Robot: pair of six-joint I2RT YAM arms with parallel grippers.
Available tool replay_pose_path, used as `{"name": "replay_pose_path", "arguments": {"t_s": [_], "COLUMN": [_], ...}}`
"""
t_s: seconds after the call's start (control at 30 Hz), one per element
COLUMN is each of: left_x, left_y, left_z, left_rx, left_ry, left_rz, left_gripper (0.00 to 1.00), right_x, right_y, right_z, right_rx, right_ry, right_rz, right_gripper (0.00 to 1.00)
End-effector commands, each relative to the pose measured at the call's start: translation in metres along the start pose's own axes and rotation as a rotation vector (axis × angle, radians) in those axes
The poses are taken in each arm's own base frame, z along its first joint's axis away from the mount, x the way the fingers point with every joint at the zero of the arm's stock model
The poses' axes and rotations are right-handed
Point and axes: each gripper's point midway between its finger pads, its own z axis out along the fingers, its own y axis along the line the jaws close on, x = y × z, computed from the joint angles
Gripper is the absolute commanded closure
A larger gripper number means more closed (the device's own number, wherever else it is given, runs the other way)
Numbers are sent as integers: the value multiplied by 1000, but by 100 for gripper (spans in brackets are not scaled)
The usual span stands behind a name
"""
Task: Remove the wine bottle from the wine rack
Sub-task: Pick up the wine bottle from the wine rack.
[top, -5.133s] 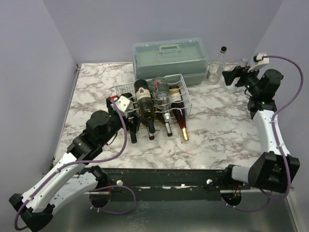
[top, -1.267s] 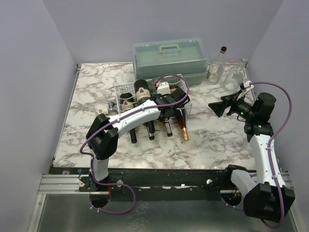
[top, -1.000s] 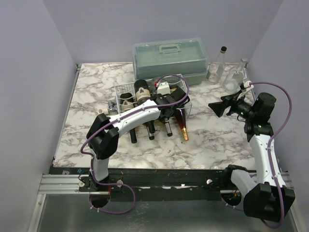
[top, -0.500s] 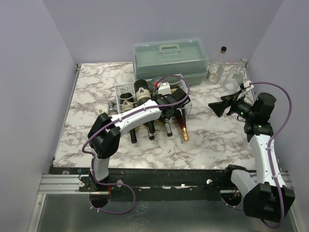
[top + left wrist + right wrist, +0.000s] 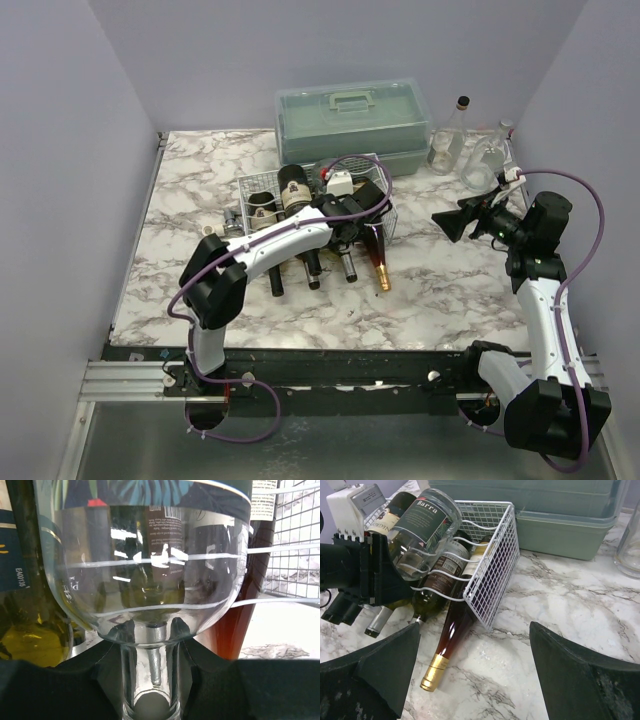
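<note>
The wine bottle (image 5: 422, 527) is clear glass with a dark label. It lies tilted on top of the white wire wine rack (image 5: 492, 570), base raised toward the back. My left gripper (image 5: 375, 575) is shut on the wine bottle's neck (image 5: 149, 665), a black finger (image 5: 200, 680) pressed against each side. From above, the left arm reaches across the wine rack (image 5: 258, 185) and its gripper (image 5: 348, 218) sits over the bottles. My right gripper (image 5: 450, 222) hovers open to the right of the rack, facing it, with nothing between its fingers (image 5: 390, 665).
Other bottles lie in the rack: dark ones (image 5: 300, 215) and a red one with a gold cap (image 5: 450, 640) sticking out in front. A grey-green case (image 5: 352, 115) stands behind the rack. Clear glass bottles (image 5: 448, 140) stand at the back right.
Since five seconds ago the left arm has reached over the rack and the right arm has swung forward. In the last second the left jaws have closed on the bottle's neck.
</note>
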Motion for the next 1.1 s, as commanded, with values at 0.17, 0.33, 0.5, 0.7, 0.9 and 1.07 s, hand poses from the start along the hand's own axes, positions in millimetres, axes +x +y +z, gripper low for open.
{"name": "replay_pose_path", "arguments": {"t_s": [0.17,0.33,0.5,0.7,0.9,1.07], "left_x": [-41,-51,-55,-57,-58,-57], "left_y": [-11,-7,-11,-14,-15,-13], "left_z": [-49,-58,-68,-81,-98,-108], "left_rx": [168,171,214,270,339,380], "left_ry": [-127,-176,-204,-224,-252,-251], "left_rz": [120,146,164,202,234,258], "left_gripper": [100,100,100,100,100,100], "right_x": [5,4,5,5,5,5], "right_y": [-4,-4,-5,-4,-5,-4], "right_z": [-3,-3,-3,-3,-4,-4], "right_rx": [29,30,32,33,35,34], "right_ry": [10,10,12,12,13,12], "right_rz": [0,-1,2,2,3,2], "right_gripper": [7,7,7,7,7,7]}}
